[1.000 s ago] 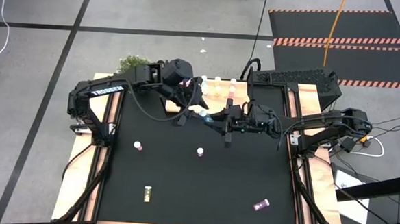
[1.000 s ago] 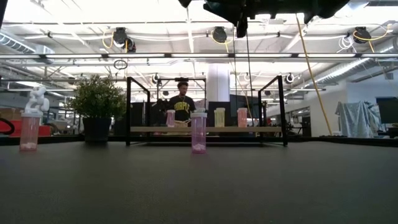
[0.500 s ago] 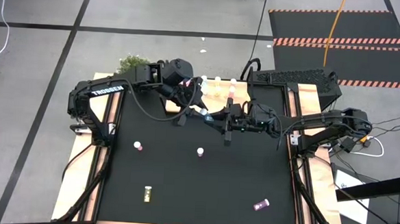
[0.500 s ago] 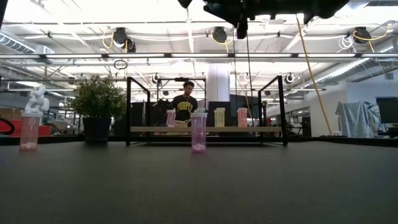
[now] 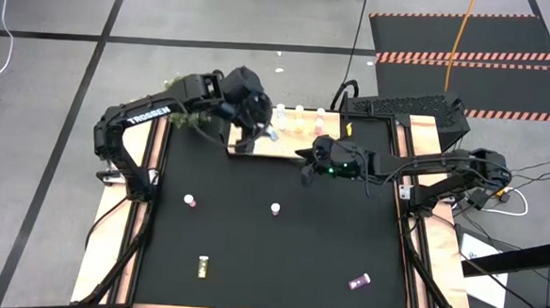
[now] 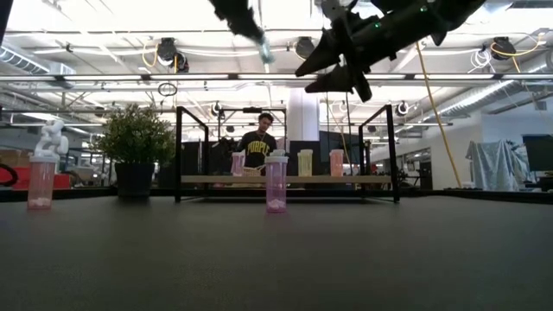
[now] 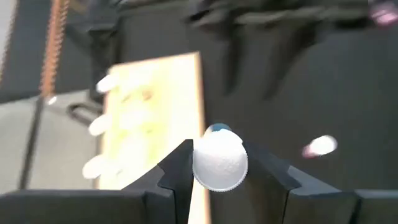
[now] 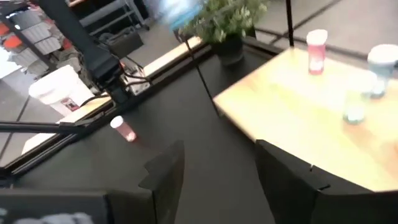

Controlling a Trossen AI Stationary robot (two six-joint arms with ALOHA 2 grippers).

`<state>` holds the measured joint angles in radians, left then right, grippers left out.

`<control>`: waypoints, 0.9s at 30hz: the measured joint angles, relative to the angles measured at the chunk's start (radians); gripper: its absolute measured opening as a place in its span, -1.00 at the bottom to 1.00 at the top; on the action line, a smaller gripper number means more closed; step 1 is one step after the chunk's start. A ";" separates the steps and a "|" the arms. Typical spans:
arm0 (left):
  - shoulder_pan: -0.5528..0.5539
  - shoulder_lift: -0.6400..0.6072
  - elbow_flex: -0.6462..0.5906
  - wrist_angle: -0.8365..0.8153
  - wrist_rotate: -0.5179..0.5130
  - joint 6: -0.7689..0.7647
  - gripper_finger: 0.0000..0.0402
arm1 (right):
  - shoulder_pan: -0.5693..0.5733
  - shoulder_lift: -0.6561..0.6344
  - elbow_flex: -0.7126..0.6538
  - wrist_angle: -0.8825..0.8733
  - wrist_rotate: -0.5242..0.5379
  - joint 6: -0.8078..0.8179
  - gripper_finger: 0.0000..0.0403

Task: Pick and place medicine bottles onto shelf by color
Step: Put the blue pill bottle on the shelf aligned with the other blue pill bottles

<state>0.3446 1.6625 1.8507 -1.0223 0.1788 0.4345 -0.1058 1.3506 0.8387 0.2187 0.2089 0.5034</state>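
Observation:
My left gripper (image 7: 219,171) is shut on a teal-blue medicine bottle (image 7: 217,129) with a white cap. It hovers over the left end of the shelf (image 5: 290,141), a light wooden board with black posts at the table's far edge. Several bottles stand on the shelf (image 6: 304,162). My right gripper (image 5: 305,165) hangs open just near of the shelf's middle, with nothing between its fingers (image 8: 168,174). Two pink bottles (image 5: 190,200) (image 5: 275,209) stand on the black table. A yellow one (image 5: 203,264) and a purple one (image 5: 360,282) lie on their sides nearer the front. My left gripper pinches the teal-blue bottle between its two fingers at the white cap (image 7: 219,163), one finger on each side. The fingers slant down from above. The cap faces back toward the wrist and the teal body (image 6: 265,52) points away below the fingertips, lifted clear above the shelf.
A potted plant (image 5: 179,88) stands at the table's far left corner beside the shelf. Wooden side rails (image 5: 110,249) run along the left and right edges. A person (image 6: 257,147) stands in the room beyond the shelf.
The two grippers met over the table just near of the shelf, with the teal bottle between them. My left gripper has swung toward the far edge, over the shelf's left end, carrying the bottle. My right gripper has sunk, rolled and tipped downward, and now holds nothing.

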 joint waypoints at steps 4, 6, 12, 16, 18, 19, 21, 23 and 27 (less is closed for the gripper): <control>0.103 0.029 -0.019 0.004 -0.019 0.016 -0.35 | 0.001 0.000 0.000 -0.010 -0.004 0.034 -0.07; 0.158 0.056 -0.045 0.007 -0.022 0.016 -0.35 | 0.003 0.000 0.000 -0.003 -0.003 0.035 -0.09; 0.284 0.110 -0.200 0.165 -0.034 0.008 -0.39 | 0.003 0.000 0.000 -0.007 -0.055 0.049 -0.14; 0.314 0.150 -0.287 0.267 -0.069 0.010 -0.38 | 0.006 0.000 0.000 -0.013 -0.080 0.056 -0.15; 0.322 0.168 -0.317 0.273 -0.087 0.013 -0.37 | 0.009 0.000 0.000 -0.014 -0.080 0.053 -0.15; 0.321 0.178 -0.325 0.274 -0.098 0.020 -0.37 | 0.009 0.000 0.000 -0.014 -0.080 0.053 -0.15; 0.319 0.192 -0.342 0.287 -0.105 0.029 -0.37 | 0.010 0.000 0.000 -0.014 -0.083 0.050 -0.15; 0.310 0.204 -0.349 0.282 -0.121 0.040 -0.37 | 0.010 0.000 0.000 -0.014 -0.083 0.044 -0.15; 0.304 0.215 -0.365 0.294 -0.133 0.048 -0.37 | 0.007 0.000 0.000 -0.015 -0.083 0.023 -0.15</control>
<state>0.6490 1.8775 1.4861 -0.7287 0.0462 0.4830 -0.0985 1.3502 0.8391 0.2036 0.1262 0.5266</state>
